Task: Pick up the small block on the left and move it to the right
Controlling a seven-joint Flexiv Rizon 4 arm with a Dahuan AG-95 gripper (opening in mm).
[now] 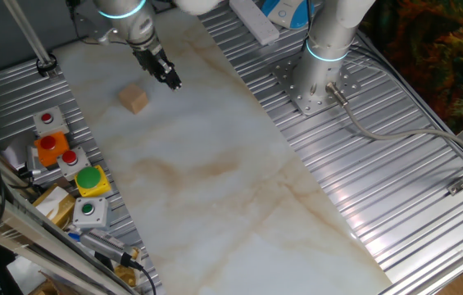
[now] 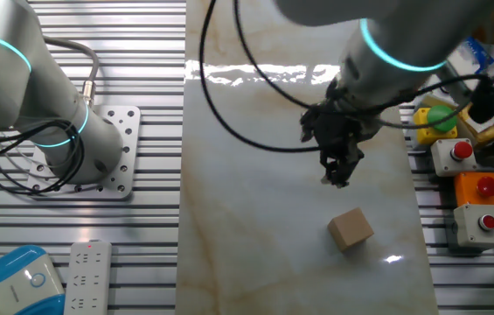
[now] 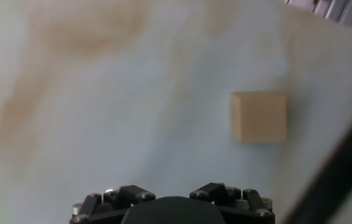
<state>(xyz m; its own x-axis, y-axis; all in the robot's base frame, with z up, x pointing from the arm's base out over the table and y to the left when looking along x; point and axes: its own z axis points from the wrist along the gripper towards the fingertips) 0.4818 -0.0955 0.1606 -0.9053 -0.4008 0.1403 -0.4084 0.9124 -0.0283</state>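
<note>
The small block (image 1: 134, 99) is a plain light-tan wooden cube lying on the white marbled table top at the far left. It also shows in the other fixed view (image 2: 351, 229) and in the hand view (image 3: 258, 117), right of centre. My gripper (image 1: 170, 81) hangs well above the table, just beside the block and apart from it. In the other fixed view the gripper (image 2: 338, 178) is above the block in the picture, its dark fingers drawn together with nothing between them. The hand view shows only the gripper's base, not its fingertips.
A row of button boxes (image 1: 74, 168) with red, orange and green buttons stands along the left edge on the ribbed metal surface. A second arm's base (image 1: 320, 78) is bolted at the back right, with a cable running from it.
</note>
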